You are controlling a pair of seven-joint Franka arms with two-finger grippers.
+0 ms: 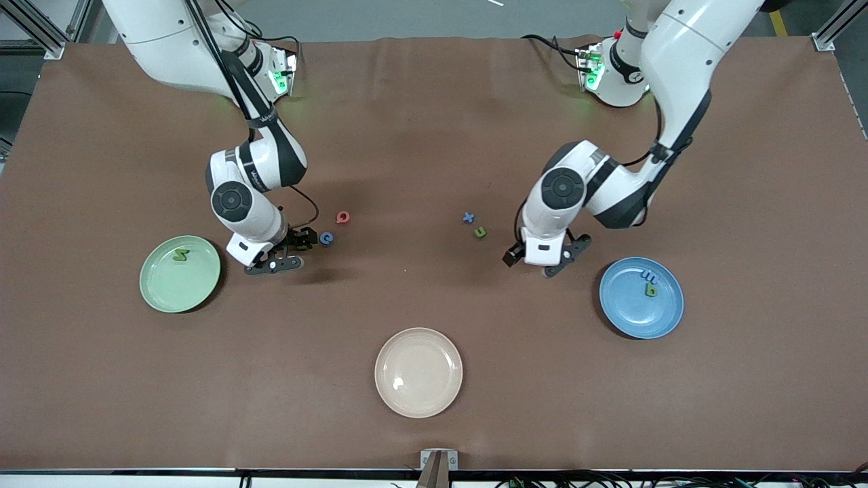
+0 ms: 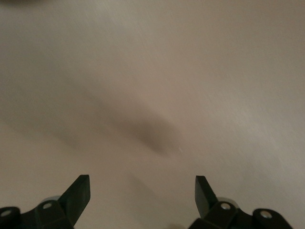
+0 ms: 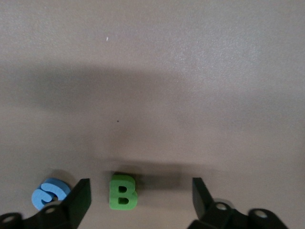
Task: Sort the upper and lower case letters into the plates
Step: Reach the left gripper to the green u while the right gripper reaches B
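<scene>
Between the right gripper's [image 3: 137,200] spread jaws on the bench sits a green B [image 3: 123,192], likely light, squashy foam; pinch its flat sides. Left gripper [image 2: 142,191] is moving, jaws apart.

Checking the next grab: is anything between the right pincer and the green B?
Nothing visible: the green B lies between the right pincer's open fingers; a blue letter sits just outside one finger.

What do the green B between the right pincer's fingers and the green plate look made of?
Green B: probably foam, matte with thick, soft-cut edges. Green plate: looks like smooth plastic, with a faint sheen and an even colour. Neither is certain from looks alone.
</scene>
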